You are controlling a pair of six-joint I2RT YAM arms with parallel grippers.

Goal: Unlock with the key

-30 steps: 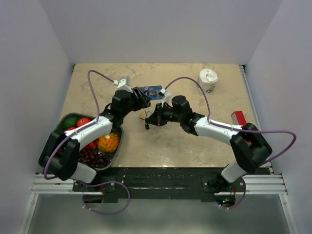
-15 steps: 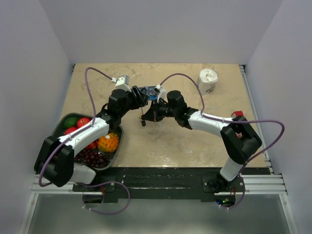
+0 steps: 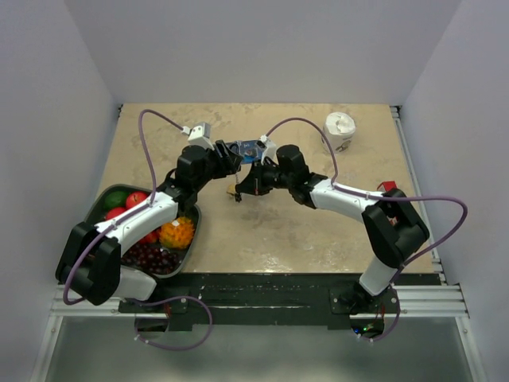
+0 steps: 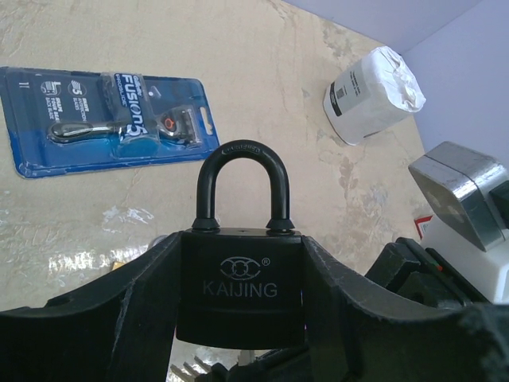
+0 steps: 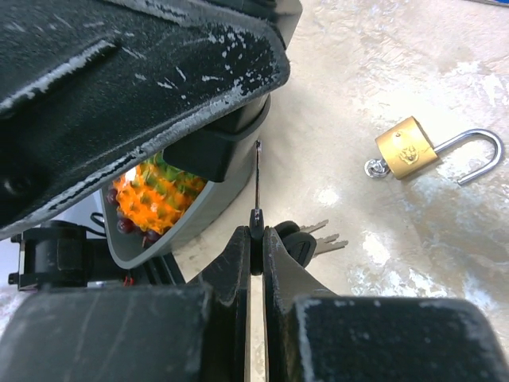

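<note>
My left gripper is shut on the body of the black padlock, shackle closed and pointing away; in the top view it is held above mid-table. My right gripper is shut on the black head of one key of the bunch. Its silver blade points straight at the padlock's underside, with the tip at its edge. I cannot tell whether the tip is in the keyhole. The other keys hang beside the fingers. In the top view my right gripper is just right of the left one.
A small brass padlock with an open shackle lies on the table under the grippers. A blue razor pack lies behind. There is a white roll at back right, a fruit tray at left and a red object at right.
My right gripper has moved slightly towards the back with the key, up to the padlock. My left arm shifted slightly and has held the padlock still for the last half second.
</note>
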